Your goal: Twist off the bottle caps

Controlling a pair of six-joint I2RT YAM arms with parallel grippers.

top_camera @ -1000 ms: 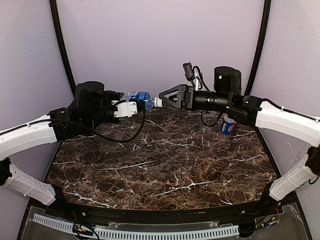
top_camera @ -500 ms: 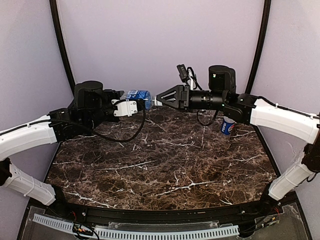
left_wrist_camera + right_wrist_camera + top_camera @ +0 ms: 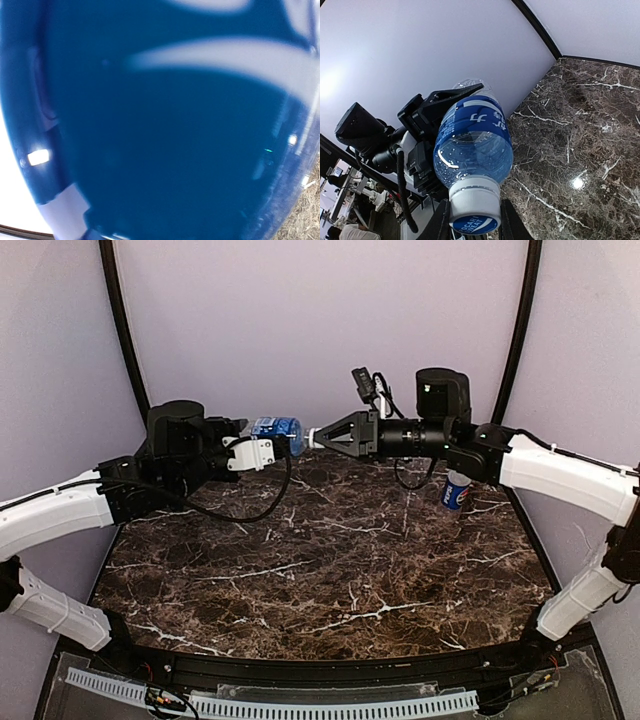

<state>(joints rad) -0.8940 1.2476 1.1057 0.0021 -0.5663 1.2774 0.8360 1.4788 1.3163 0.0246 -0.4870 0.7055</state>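
A small clear bottle with a blue label point(image 3: 278, 430) is held level above the back of the table, with my left gripper point(image 3: 262, 448) shut round its body. Its white cap point(image 3: 311, 436) points right. My right gripper point(image 3: 317, 436) is shut on that cap. In the right wrist view the cap point(image 3: 474, 202) has a blue printed top and sits between my two dark fingers point(image 3: 439, 226), which press on its sides; the bottle point(image 3: 472, 140) runs away from the camera into the left gripper point(image 3: 427, 127). The left wrist view is filled by the blue label point(image 3: 160, 140).
A second bottle with a Pepsi-logo label point(image 3: 456, 491) stands on the dark marble table point(image 3: 330, 570) at the back right, partly behind my right arm. A curved black rail point(image 3: 125, 330) borders the table against the pale walls.
My right gripper has moved a little left onto the white cap, and its jaws have gone from wide to shut on it. The left gripper and the bottle have stayed in place.
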